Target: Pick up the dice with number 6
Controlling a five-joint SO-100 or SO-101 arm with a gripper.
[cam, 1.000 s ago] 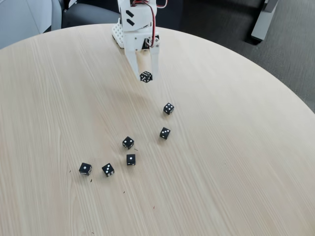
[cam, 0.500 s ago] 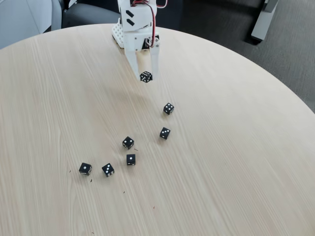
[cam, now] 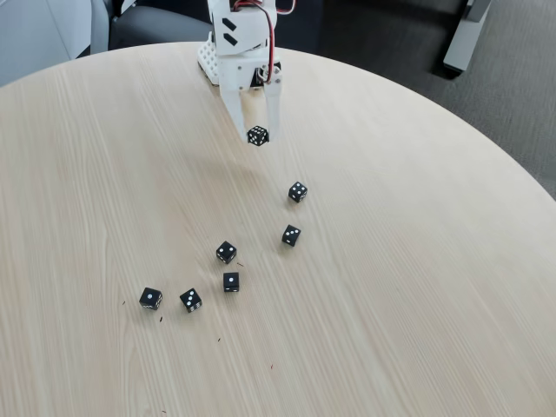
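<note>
Here, in the fixed view, the white gripper (cam: 258, 135) hangs over the far part of the round wooden table (cam: 417, 287), its two fingers pinching the dice with number 6 (cam: 258, 135) at their tips, lifted clear of the wood. Six other black dice lie nearer: one with four pips (cam: 298, 192), one just nearer it (cam: 291, 235), a pair close together (cam: 226, 253) (cam: 231, 281), and two at the left (cam: 190, 301) (cam: 150, 299).
</note>
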